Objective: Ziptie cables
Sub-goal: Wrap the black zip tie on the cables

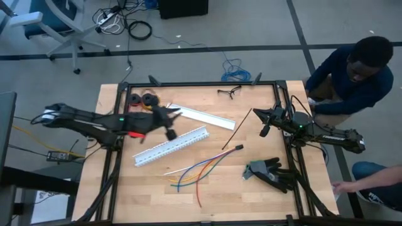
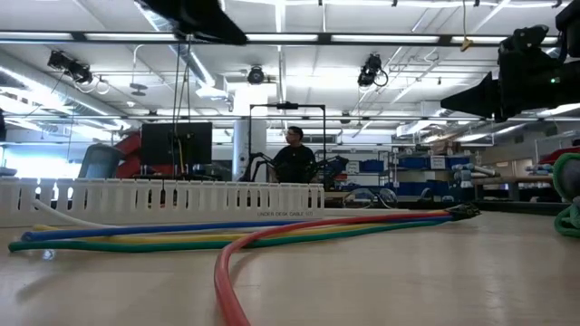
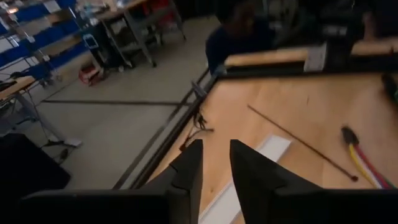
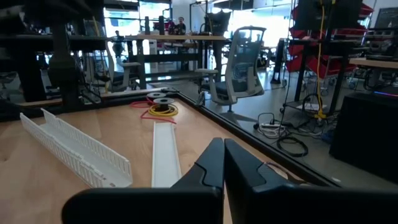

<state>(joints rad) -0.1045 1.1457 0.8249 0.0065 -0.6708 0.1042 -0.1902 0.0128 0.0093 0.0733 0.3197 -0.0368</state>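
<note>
- Left gripper (image 1: 176, 115) over the table's middle, above the flat white duct cover (image 1: 201, 116); fingers (image 3: 186, 171) a little apart, holding nothing.
- Right gripper (image 1: 264, 121) near the table's right edge, fingers pressed together, empty.
- Ziptie (image 1: 237, 128) lies flat between the two grippers, slanting toward the cables.
- Cables (image 1: 201, 168) fanned out on the front half of the table, bound ends just right of the ziptie's lower tip.
- White slotted duct (image 1: 171, 145) beside cables; black glove (image 1: 271, 172) to their right.
</note>
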